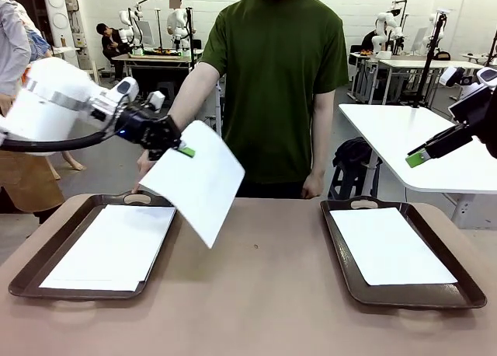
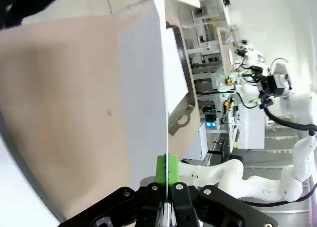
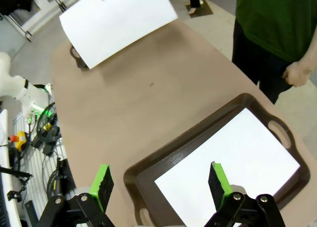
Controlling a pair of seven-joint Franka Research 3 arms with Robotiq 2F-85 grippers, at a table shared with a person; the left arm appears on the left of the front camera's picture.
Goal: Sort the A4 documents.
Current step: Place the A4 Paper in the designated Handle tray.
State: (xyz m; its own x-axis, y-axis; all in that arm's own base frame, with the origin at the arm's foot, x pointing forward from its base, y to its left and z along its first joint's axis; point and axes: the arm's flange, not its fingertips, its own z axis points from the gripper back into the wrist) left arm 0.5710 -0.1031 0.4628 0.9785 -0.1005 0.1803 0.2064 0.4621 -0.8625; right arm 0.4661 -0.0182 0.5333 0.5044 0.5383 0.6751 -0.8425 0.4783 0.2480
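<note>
**A:** So where was the paper at that point?

**B:** One A4 sheet was up in the air, hanging tilted above the table just past the left tray. The left gripper had its green pads pressed together on the middle of the sheet's upper-left edge, at about 11 o'clock on the page. In the left wrist view you saw the sheet edge-on, running straight up from the clamped pads.

**A:** And the other sheets?

**B:** A stack of A4 documents lay flat in the left tray, and another sheet lay in the right tray.

**A:** Right arm doing anything?

**B:** The right gripper hung over at 3 o'clock, above the right tray, fingers spread wide with nothing between them. Its own camera looked down past the fingers at that tray's paper. The person's hand was by the raised sheet's left corner.
</note>
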